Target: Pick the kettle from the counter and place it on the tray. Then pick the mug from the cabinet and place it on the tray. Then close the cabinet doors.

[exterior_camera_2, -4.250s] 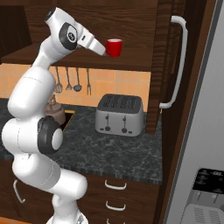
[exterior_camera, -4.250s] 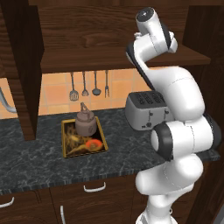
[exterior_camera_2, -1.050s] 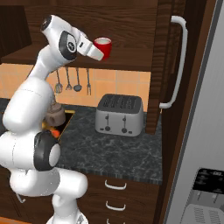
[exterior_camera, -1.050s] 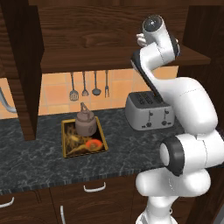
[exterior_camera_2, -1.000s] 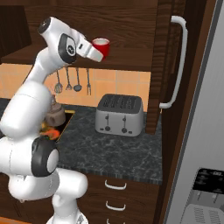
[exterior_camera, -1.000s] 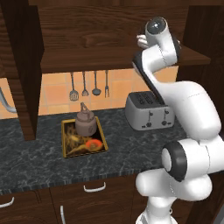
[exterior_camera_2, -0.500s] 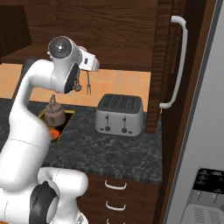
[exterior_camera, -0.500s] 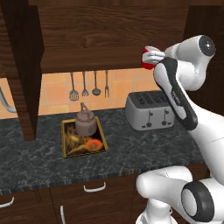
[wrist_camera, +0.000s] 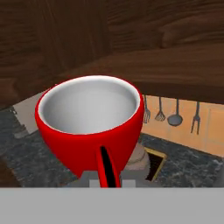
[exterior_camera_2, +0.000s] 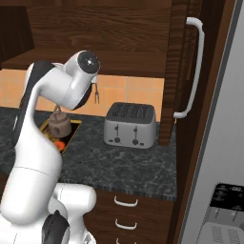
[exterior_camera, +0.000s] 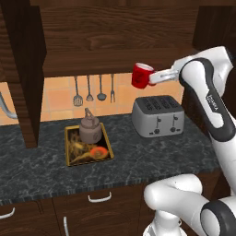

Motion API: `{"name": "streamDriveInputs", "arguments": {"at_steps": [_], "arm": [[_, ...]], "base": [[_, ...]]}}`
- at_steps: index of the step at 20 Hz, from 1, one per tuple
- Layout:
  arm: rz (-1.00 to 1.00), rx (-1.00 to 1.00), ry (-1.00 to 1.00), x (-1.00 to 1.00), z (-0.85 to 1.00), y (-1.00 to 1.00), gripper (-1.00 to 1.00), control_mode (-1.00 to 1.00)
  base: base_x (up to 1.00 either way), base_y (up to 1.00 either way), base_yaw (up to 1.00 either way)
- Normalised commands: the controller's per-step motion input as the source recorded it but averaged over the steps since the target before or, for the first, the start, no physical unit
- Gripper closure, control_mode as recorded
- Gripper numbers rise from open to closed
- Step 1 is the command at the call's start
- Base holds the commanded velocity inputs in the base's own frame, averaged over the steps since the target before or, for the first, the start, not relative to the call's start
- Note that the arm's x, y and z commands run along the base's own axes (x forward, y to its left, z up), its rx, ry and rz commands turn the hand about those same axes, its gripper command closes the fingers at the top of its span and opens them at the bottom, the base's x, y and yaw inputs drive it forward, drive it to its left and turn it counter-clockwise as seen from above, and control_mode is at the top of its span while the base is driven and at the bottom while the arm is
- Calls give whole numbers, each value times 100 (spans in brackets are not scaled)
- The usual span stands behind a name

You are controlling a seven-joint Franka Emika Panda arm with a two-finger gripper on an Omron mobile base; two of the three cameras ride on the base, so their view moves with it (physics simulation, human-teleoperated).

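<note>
One dark counter (exterior_camera: 138, 159) carries the silver toaster (exterior_camera: 158, 116) and, left of it, the tray (exterior_camera: 88, 146) with the kettle (exterior_camera: 90, 129) (upright) inside. Above the toaster, the gripper (exterior_camera: 152, 78) is clamped on the red mug (exterior_camera: 141, 75), tilted, held in mid-air.

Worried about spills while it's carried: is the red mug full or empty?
Empty. The hand view looks into the mug and shows a bare white inside; the gripper holds it out in the air.
</note>
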Motion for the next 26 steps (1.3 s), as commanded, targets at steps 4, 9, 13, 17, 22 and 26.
{"name": "streamDriveInputs", "arguments": {"at_steps": [4,9,13,17,22,26], "arm": [[39,-6,12,-22,-42,62,100,-100],[31,0,4,-3,-88,75,100,-100],[20,-6,0,0,-100,86,100,-100],[4,-18,0,19,-100,96,100,-100],[0,-4,0,6,-84,28,100,-100],[0,0,-8,0,-72,0,100,-100]], "base": [[0,0,0],[0,0,0],[0,0,0],[0,0,0],[0,0,0],[0,0,0]]}}
